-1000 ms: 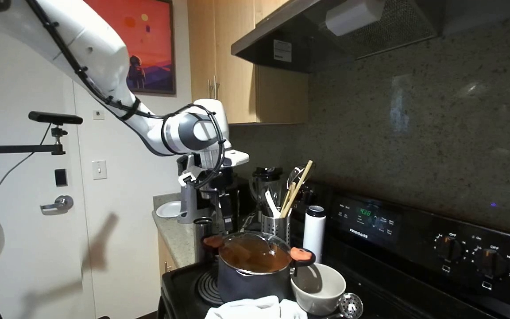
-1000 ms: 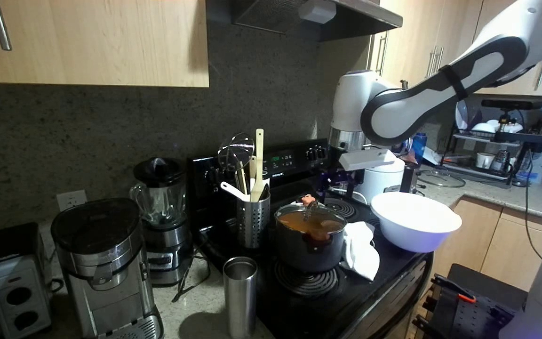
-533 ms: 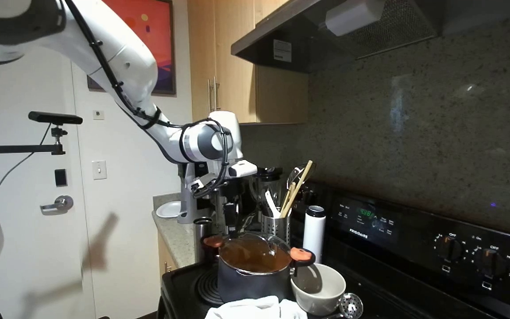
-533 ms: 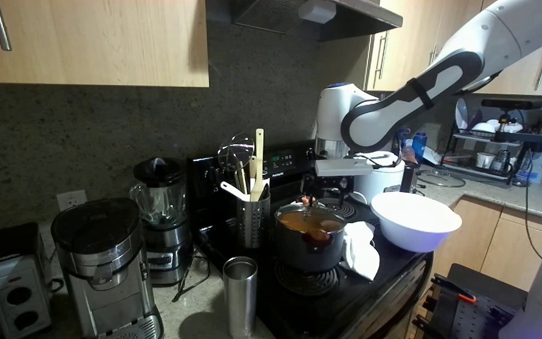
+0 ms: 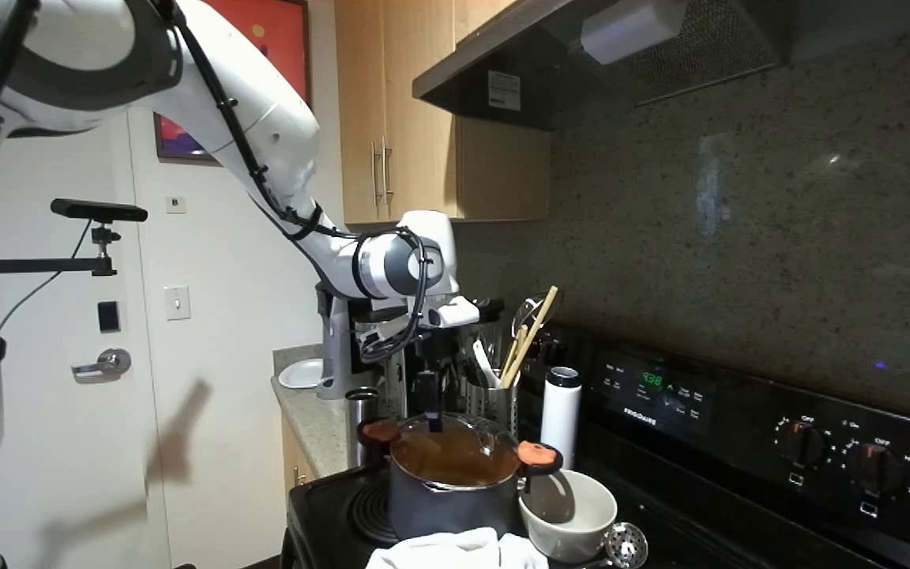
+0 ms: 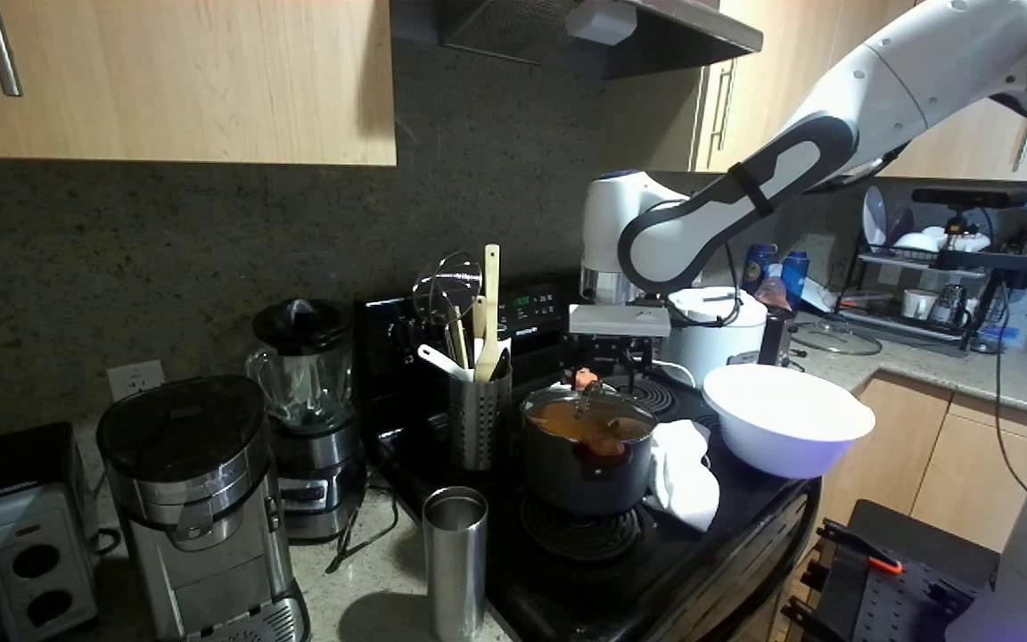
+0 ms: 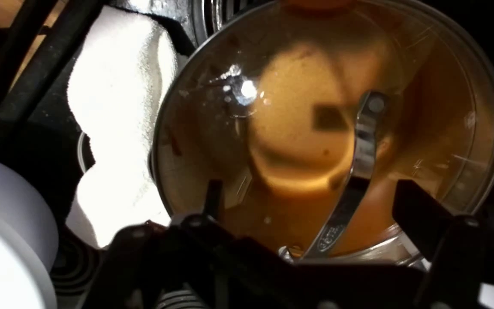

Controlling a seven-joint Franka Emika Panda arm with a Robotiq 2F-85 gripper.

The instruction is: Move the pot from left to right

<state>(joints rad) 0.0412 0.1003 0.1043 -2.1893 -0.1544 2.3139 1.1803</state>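
The dark-grey pot (image 5: 455,510) stands on the stove with orange-red side handles and a glass lid; it also shows in an exterior view (image 6: 580,481). In the wrist view the lid (image 7: 290,141) fills most of the picture, with orange-brown contents seen through it. The lid's metal loop handle (image 7: 365,146) lies between my fingers in that picture. My gripper (image 7: 309,189) is open with nothing held. In an exterior view the gripper (image 5: 433,419) points down at the lid's far part. I cannot tell whether the fingertips touch the lid.
A small bowl (image 5: 569,521), a white cloth (image 5: 455,551) and a white bottle (image 5: 561,419) stand close to the pot. A utensil holder (image 6: 480,428), a steel tumbler (image 6: 455,571) and a large white bowl (image 6: 785,423) are around it. The range hood (image 5: 502,79) hangs above.
The arm has moved down and over the stove, rightward in one exterior picture and leftward in the opposite one, bringing my gripper over the lid. The pot has not moved.
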